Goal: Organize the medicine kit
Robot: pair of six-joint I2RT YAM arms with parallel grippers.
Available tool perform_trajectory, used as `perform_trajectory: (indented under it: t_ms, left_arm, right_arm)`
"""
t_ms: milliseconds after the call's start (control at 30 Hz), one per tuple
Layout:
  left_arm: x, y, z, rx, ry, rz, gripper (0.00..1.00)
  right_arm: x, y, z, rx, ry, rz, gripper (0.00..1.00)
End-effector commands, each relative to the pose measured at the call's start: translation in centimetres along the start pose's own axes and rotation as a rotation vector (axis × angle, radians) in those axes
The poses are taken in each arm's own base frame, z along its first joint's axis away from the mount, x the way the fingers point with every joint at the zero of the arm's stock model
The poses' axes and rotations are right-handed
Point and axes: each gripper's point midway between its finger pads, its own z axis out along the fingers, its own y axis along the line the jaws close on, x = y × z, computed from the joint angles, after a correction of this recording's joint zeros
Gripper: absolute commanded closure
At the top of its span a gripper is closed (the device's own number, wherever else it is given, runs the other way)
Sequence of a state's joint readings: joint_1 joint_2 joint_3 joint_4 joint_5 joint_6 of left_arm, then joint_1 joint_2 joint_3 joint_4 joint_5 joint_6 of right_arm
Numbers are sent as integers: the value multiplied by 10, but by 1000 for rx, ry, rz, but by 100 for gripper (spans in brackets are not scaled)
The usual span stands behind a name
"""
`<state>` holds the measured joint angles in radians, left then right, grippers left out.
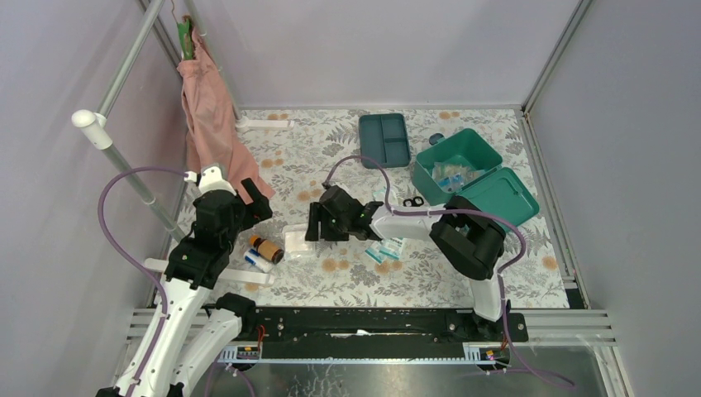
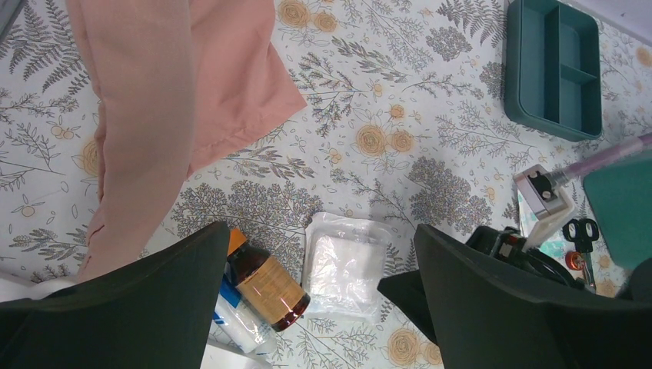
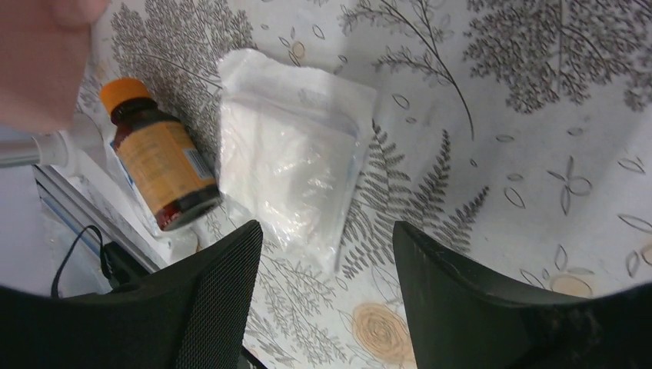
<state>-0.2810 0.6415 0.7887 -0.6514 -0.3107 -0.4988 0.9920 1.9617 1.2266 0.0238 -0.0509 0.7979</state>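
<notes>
Now: right gripper (image 3: 327, 242) low over the clear gauze packet (image 3: 292, 169), jaws open, packet's corner between them, likely lining up a pick. The left gripper (image 2: 319, 238) hangs wide open, empty. The medicine kit (image 1: 506, 192) sits far right on the tabletop, lid open, ready to receive.

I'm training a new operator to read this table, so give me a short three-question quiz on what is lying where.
1. True or false: the medicine box stands with its lid open.
2. Which thing lies right beside the clear bag of white pads?
A) the scissors
B) the brown bottle
C) the divided tray
3. What colour is the bottle's cap?

Key: 1 true; 2 B; 3 orange.
</notes>
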Motion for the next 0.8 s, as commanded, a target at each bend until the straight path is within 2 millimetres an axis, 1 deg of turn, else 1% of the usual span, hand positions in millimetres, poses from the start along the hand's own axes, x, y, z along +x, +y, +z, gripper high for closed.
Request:
perform_trajectory:
  t_ms: [0,200,367,500,567,767]
  left_arm:
    - [-2,0,1,4,-20,4,1]
    - [0,-1,2,8,-11,9,1]
    - [0,-2,2,10,-10,7,1]
    - [0,-2,2,8,-8,8,1]
    - [0,-2,2,8,-8,8,1]
    - [1,-2,3,8,-6,8,1]
  right_arm:
    - [-19,25,12,-61,-46,58,32]
    - [-12,13,24,-11,-31,92,33]
    - [-7,10,30,9,-17,89,37]
    - [-4,8,34,16,-2,85,47]
    - [-2,6,36,21,2,85,55]
    - [0,1,37,40,1,79,71]
